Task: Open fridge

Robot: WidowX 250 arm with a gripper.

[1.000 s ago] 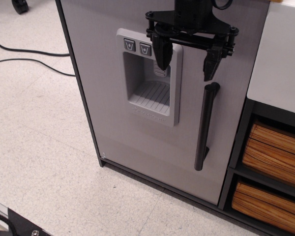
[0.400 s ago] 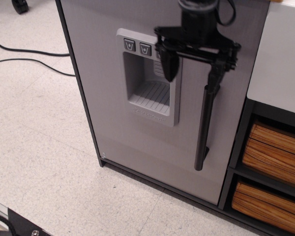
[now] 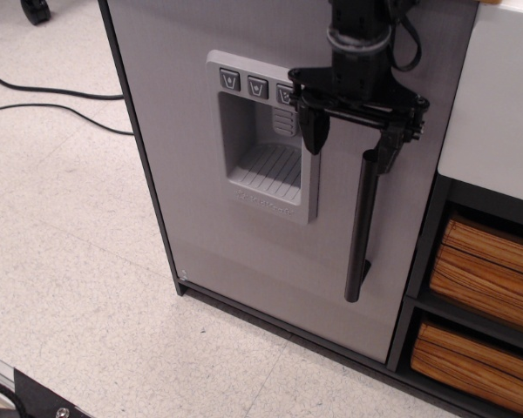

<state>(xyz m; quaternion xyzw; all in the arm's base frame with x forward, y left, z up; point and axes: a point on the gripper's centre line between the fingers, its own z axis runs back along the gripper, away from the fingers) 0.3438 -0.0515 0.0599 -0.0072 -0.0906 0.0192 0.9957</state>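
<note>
The fridge [image 3: 209,218] has a light grey door, shut flush in its black body. A moulded dispenser recess [image 3: 261,161] with three buttons sits mid-door. A vertical black bar handle [image 3: 361,231] runs down the door's right side. My black gripper [image 3: 350,146] hangs open in front of the door at the handle's top. Its left finger [image 3: 315,131] is over the dispenser's right edge. Its right finger [image 3: 389,148] is at the handle's top end, on its right side. The handle's top lies between the two fingers. I cannot tell whether a finger touches it.
A white cabinet [image 3: 492,113] with wooden-fronted drawers [image 3: 488,261] stands right of the fridge. Black cables [image 3: 44,96] lie on the speckled floor at the left. A dark object [image 3: 35,396] sits at the bottom-left corner.
My gripper has moved down and to the right, closer to the door. Its right finger has come down beside the handle's top. The door has not moved.
</note>
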